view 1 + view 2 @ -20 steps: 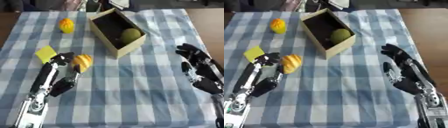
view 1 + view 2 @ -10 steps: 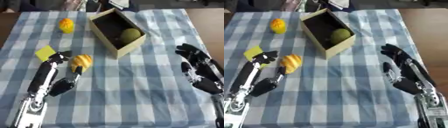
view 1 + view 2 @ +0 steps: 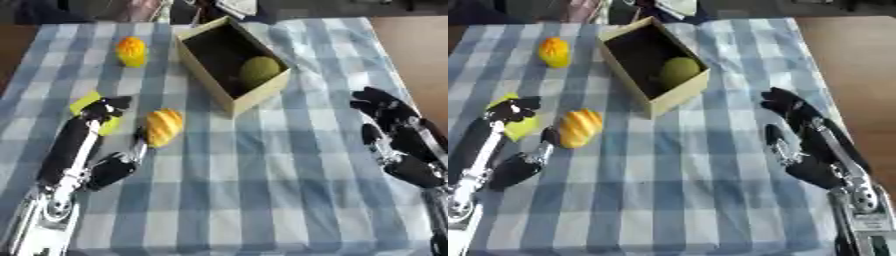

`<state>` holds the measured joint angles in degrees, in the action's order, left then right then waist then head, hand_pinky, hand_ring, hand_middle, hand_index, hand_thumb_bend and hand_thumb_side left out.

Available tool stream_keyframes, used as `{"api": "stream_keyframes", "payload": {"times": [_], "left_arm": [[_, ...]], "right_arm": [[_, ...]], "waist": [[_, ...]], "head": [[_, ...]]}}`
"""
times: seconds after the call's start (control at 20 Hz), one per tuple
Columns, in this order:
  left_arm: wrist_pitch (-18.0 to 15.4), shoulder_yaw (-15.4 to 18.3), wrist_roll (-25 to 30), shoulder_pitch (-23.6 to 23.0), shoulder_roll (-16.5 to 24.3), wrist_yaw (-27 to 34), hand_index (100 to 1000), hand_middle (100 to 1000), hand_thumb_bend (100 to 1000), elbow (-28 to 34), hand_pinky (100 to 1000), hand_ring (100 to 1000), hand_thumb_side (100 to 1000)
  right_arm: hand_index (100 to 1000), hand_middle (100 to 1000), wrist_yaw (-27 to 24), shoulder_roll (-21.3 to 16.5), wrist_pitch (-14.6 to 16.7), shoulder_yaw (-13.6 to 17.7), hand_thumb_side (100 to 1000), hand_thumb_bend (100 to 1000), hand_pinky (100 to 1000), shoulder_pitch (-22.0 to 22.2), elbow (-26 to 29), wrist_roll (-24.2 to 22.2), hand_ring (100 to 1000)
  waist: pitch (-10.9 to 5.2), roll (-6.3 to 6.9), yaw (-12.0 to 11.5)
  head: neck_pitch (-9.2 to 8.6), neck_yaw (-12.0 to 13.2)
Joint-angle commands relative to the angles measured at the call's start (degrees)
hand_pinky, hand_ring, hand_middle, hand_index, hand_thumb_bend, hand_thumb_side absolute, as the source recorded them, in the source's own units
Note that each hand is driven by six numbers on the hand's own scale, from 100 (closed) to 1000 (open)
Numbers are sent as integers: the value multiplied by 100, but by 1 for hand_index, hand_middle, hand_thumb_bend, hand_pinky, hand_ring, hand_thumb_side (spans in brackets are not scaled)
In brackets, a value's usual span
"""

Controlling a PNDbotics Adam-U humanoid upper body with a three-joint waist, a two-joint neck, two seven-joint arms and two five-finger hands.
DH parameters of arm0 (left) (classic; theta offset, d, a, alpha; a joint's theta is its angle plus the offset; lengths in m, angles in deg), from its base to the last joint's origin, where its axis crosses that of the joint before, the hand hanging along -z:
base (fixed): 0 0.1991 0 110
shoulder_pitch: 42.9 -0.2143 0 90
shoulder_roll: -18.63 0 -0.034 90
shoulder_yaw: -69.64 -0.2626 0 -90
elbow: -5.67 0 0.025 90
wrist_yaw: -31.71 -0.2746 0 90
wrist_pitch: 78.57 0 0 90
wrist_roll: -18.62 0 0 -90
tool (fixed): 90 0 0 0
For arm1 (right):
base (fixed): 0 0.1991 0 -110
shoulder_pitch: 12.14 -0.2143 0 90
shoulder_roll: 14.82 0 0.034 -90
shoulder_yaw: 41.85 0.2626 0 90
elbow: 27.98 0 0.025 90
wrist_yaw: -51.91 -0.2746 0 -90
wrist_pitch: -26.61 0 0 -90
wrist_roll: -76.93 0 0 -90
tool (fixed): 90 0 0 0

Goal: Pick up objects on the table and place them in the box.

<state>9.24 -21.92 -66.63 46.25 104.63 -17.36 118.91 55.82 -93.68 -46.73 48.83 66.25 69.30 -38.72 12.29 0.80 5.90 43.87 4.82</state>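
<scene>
The striped orange object lies on the checked tabletop just beside your left hand, whose fingers reach wide past it; the thumb tip seems to touch it, though that is hard to tell. Your right hand rests open at the right. A yellow piece sits under the left fingertips. Farther off stands the box holding a green fruit, and a yellow-orange object to its left

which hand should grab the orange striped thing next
Probably the left. The left hand already lies open with the orange striped object just past the thumb tip, on the box's left. The right hand rests open far across the cloth.
</scene>
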Motion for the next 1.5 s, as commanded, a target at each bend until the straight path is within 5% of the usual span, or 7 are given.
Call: {"api": "stream_keyframes", "payload": {"times": [0.05, 0.3, 0.6, 0.7, 0.85, 1.2, 1.5], "left_arm": [[-107, -45, 178, -108, 512, -216, 903, 773, 214, 135, 775, 761, 437], [-201, -148, 576, -360, 1175, -619, 904, 794, 245, 135, 788, 773, 340], [59, 38, 1059, -79, 1975, -481, 907, 799, 267, 135, 788, 770, 286], [317, 253, 1167, 153, 3254, 270, 907, 798, 273, 135, 788, 770, 276], [601, 464, 1367, 459, 4091, 1338, 907, 797, 280, 16, 788, 767, 272], [520, 347, 2029, 1100, 4449, 1988, 905, 794, 289, -803, 789, 762, 326], [301, 51, 2628, 1504, 4479, 1944, 905, 796, 321, -1445, 791, 761, 358]], "right_arm": [[955, 891, 38, -141, 10, 16, 387, 100, 1000, -45, 53, -31, 907], [955, 891, 61, -208, 4, -12, 384, 100, 1000, -47, 45, -56, 908], [955, 890, 74, -239, 6, -24, 378, 100, 1000, -45, 27, -72, 908], [955, 890, 66, -196, 9, -10, 377, 100, 1000, -38, 19, -58, 908], [955, 890, 63, -170, 14, -11, 376, 100, 1000, -38, 9, -55, 908], [955, 890, 60, -165, 21, -40, 373, 100, 1000, -41, -19, -85, 908], [955, 890, 53, -165, 23, -64, 370, 100, 1000, -47, -45, -107, 908]], "waist": [[-164, 119, 26], [-180, 219, 88], [-194, 241, 115], [-195, 164, 96], [-200, 124, 100], [-211, 109, 134], [-212, 95, 155]], "head": [[25, -39], [25, -52], [25, -85], [25, -101], [25, -113], [25, -115], [25, -115]]}}
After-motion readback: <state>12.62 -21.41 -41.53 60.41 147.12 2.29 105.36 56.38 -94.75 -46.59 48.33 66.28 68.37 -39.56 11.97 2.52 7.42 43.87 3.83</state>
